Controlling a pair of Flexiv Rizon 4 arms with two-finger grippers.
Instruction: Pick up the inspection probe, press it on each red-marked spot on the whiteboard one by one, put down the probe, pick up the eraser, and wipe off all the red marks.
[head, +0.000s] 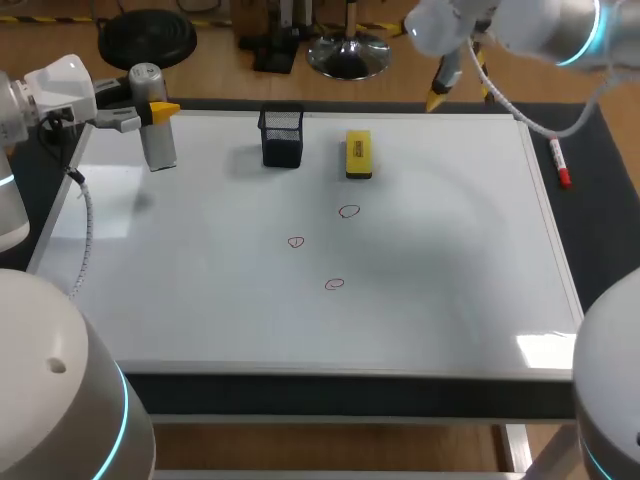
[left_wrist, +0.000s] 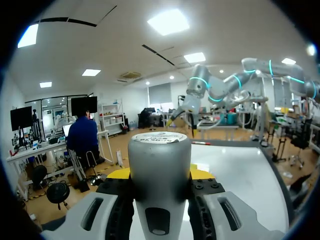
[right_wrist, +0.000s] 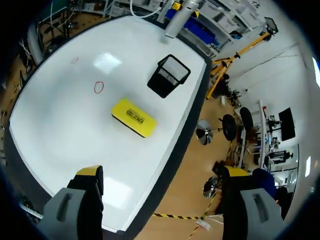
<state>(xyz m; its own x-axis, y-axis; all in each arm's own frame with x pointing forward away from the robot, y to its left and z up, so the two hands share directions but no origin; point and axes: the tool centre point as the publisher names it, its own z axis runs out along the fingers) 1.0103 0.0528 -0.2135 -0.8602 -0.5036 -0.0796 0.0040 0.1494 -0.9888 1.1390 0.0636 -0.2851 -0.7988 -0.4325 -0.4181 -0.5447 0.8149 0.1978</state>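
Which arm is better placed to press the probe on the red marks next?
Probably left. The left pincer is shut on the probe, upright at the board's far left corner. The right pincer is open, empty, raised past the far edge.

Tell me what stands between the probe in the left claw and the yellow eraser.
A black mesh holder stands between the probe and the eraser, nearer the eraser; the rest is bare whiteboard. The head view shows it.

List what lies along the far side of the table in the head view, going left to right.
inspection probe → black mesh cup → yellow eraser → red marker
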